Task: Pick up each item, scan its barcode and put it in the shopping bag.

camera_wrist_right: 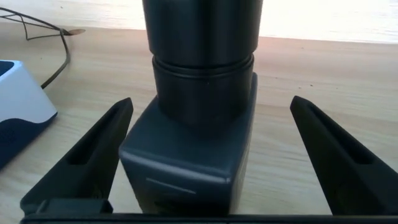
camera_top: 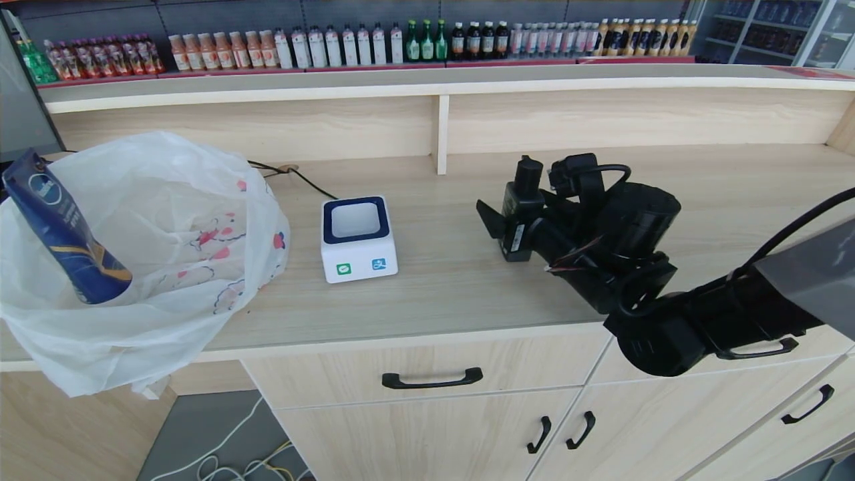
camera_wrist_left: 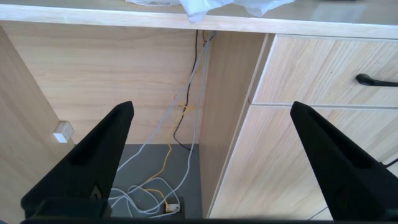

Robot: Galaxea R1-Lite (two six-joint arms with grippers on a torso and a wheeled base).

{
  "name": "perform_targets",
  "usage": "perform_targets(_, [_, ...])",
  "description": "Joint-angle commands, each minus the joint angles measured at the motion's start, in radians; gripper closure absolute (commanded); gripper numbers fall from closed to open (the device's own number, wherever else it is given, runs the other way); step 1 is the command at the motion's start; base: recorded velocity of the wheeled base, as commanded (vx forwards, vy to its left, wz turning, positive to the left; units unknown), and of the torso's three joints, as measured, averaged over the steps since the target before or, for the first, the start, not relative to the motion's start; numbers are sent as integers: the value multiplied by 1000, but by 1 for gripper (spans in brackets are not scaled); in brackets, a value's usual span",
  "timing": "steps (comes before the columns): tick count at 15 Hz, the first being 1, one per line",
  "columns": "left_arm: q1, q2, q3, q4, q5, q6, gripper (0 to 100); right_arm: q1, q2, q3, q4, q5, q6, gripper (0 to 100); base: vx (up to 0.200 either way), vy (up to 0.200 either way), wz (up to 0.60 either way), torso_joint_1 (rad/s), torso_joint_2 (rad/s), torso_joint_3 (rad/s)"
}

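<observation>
Black bottle [camera_top: 523,204] on our worktop [camera_top: 454,280].
We saw the right pincer [camera_wrist_right: 211,101] gaping around it, the left pincer [camera_wrist_left: 212,106] open, empty.

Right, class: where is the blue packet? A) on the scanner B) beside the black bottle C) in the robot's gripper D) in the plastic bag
D: the blue packet leans inside the white plastic bag, its top poking above the rim.
</observation>
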Motion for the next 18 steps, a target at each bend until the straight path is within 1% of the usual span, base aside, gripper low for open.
perform_targets(1, [0,0,0,0,0,0,0,-4,10,0,-2,-1,1,0,0,0,0,0,0,0])
perform_targets(3, [0,0,0,0,0,0,0,-20,22,0,-2,2,1,0,0,0,0,0,0,0])
perform_targets(10, [0,0,0,0,0,0,0,-20,30,-5,-5,6,1,0,0,0,0,0,0,0])
perform_targets(11, [0,0,0,0,0,0,0,-20,30,-6,-5,6,2,100,0,0,0,0,0,0])
perform_targets(18, [0,0,0,0,0,0,0,-14,13,0,-10,13,-1,100,0,0,0,0,0,0])
